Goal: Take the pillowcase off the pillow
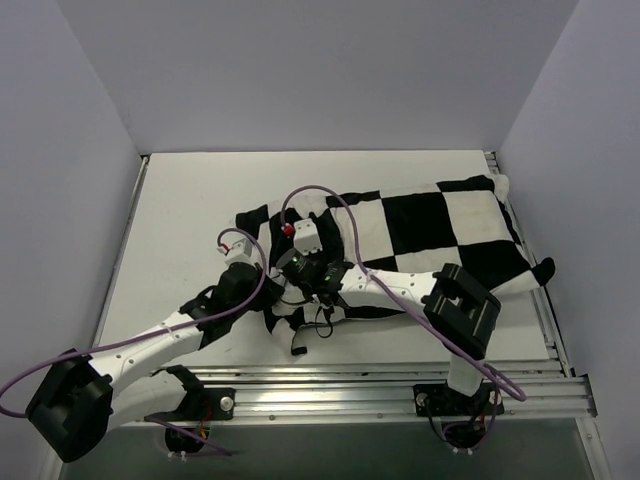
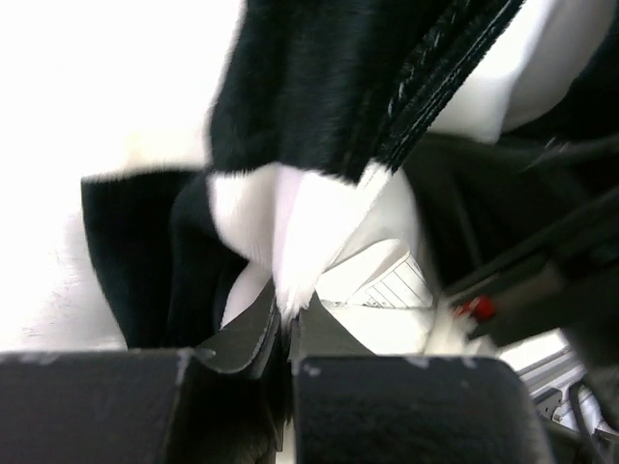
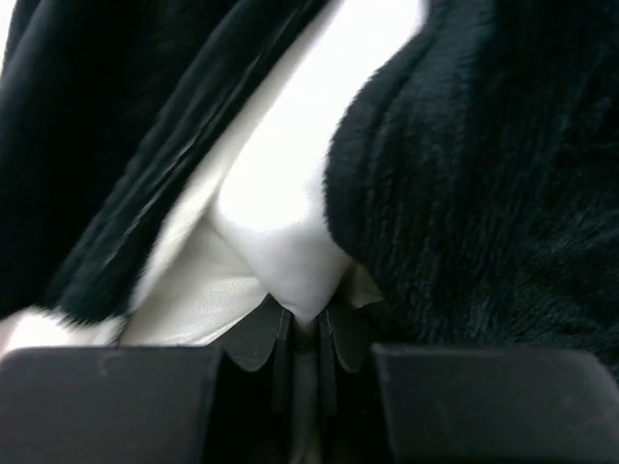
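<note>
Left wrist view has the left gripper (image 2: 287, 324) clamped on the pillowcase (image 2: 309, 87) edge, the right gripper (image 3: 305, 324) pinching what looks like smooth white pillow (image 3: 280, 193) cloth at the opening; beyond, the cased bulk lies across the table (image 1: 180, 200), so a steady opposing pull seems best.

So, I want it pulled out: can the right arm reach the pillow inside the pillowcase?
Probably yes: the right gripper is shut on smooth white cloth, seemingly the pillow, exposed at the pillowcase opening.
</note>
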Robot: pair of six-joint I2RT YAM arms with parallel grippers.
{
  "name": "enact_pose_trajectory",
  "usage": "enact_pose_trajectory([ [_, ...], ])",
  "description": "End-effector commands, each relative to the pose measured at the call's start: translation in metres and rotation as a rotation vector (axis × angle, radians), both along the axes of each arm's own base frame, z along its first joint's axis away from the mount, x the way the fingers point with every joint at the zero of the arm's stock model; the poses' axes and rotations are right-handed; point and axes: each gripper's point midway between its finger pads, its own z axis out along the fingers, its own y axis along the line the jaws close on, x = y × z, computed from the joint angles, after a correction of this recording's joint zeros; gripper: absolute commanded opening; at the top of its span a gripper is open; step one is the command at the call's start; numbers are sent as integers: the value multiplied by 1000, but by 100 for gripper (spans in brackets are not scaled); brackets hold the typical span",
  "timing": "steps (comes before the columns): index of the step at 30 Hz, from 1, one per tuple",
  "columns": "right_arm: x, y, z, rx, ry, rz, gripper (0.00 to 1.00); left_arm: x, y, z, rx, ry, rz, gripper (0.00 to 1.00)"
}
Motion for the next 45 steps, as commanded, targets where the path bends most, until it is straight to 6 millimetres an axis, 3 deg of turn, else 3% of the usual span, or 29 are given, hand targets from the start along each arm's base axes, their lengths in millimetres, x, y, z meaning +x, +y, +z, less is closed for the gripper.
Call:
enact_pose_trajectory([
  [1,-4,-84,-42,-211,136,-122,0,-12,4,-6,28,50,-29,2],
  [5,20,-101,-7,-58,96,-207,0,-16,-1,21,-7,24,-58,2],
  [8,30,-103,31,78,56,-205,0,-20,3,38,-16,-7,-59,2],
  [9,32,-105,53,146,31,-196,0,-20,5,41,-13,-11,-53,2],
  [11,35,-109,86,238,-18,-187,0,-22,16,39,16,-13,-21,2],
  [13,36,-118,103,297,-27,-189,0,-24,24,31,39,3,-3,2],
  [14,35,-122,122,351,-54,-187,0,-25,25,28,36,10,1,2],
  [17,35,-137,149,470,-82,-188,0,-30,22,12,28,42,-12,2],
  [22,38,-142,167,580,-93,-165,0,-29,7,1,-23,64,-35,2],
  [26,36,-111,157,689,-21,-82,0,-26,-12,1,-39,60,-74,3],
  [30,32,-78,158,785,21,-5,0,-20,-44,14,-81,16,-130,3],
  [31,35,-71,168,801,9,8,0,-17,-55,24,-103,-13,-146,5],
  [34,37,-58,178,814,11,29,0,-11,-75,10,-88,-6,-168,6],
  [36,43,-55,201,834,-18,38,0,-9,-85,7,-96,-21,-178,6],
  [41,44,-56,241,879,-55,36,0,1,-77,-20,-81,-42,-103,11],
  [45,41,-57,263,947,-67,18,0,7,-77,-21,-105,-71,-36,17],
])
